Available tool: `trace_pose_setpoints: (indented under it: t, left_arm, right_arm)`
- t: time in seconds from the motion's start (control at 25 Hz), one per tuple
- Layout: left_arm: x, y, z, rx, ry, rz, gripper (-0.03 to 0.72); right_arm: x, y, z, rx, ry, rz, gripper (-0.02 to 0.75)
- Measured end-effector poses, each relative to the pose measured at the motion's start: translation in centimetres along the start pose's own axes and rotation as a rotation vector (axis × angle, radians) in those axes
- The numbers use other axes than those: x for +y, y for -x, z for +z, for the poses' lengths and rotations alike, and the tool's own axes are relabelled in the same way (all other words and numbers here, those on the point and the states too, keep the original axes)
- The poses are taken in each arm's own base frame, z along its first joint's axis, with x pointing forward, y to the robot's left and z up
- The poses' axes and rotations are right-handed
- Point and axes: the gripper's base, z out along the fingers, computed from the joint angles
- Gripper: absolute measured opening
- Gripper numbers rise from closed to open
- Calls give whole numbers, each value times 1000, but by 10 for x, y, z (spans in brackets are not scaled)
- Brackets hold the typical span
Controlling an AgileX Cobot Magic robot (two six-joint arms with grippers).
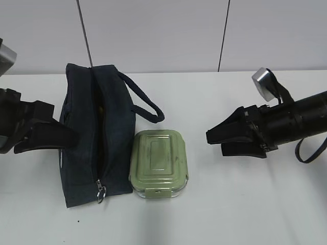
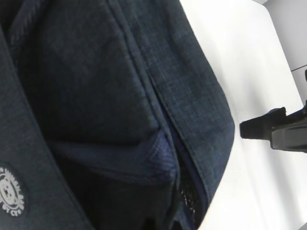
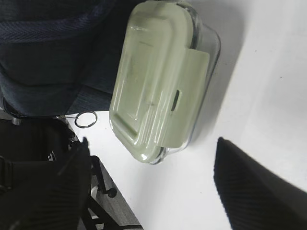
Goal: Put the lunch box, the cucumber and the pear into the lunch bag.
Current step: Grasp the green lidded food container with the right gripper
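The navy lunch bag (image 1: 84, 148) stands left of centre with its top zipper open; it fills the left wrist view (image 2: 96, 96). A speck of yellow shows in the opening; the pear and the cucumber are otherwise hidden. The sage-green lunch box (image 1: 159, 163) lies closed on the table against the bag's right side and also shows in the right wrist view (image 3: 153, 81). My left gripper (image 1: 60, 122) is closed at the bag's left side. My right gripper (image 1: 214, 143) is open and empty, right of the box; its fingers (image 3: 249, 187) straddle bare table.
The zipper's metal ring pull (image 1: 100, 192) hangs at the bag's near end, also in the right wrist view (image 3: 85, 119). The loop handle (image 1: 145, 102) lies behind the box. The white table (image 1: 245, 204) runs back to a wall.
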Motion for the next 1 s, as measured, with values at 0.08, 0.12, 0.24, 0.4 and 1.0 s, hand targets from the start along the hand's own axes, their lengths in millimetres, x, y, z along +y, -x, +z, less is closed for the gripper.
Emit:
trace_pose_setpoints:
  t: [0.08, 0.12, 0.24, 0.4, 1.0]
  left_arm:
    - [0, 0, 0, -2, -2, -3, -13]
    - [0, 0, 0, -2, -2, -3, -13]
    - [0, 0, 0, -3, -3, -5, -13]
    - [0, 0, 0, -3, -3, -5, -14]
    - [0, 0, 0, -3, -4, -6, -14]
  right_arm:
    - [4, 0, 11, 12, 11, -5, 632]
    - [5, 0, 19, 25, 13, -7, 634]
    - [4, 0, 42, 61, -2, -17, 634]
    - [-4, 2, 63, 93, -15, -7, 633]
    - [-26, 13, 99, 133, -4, 54, 627]
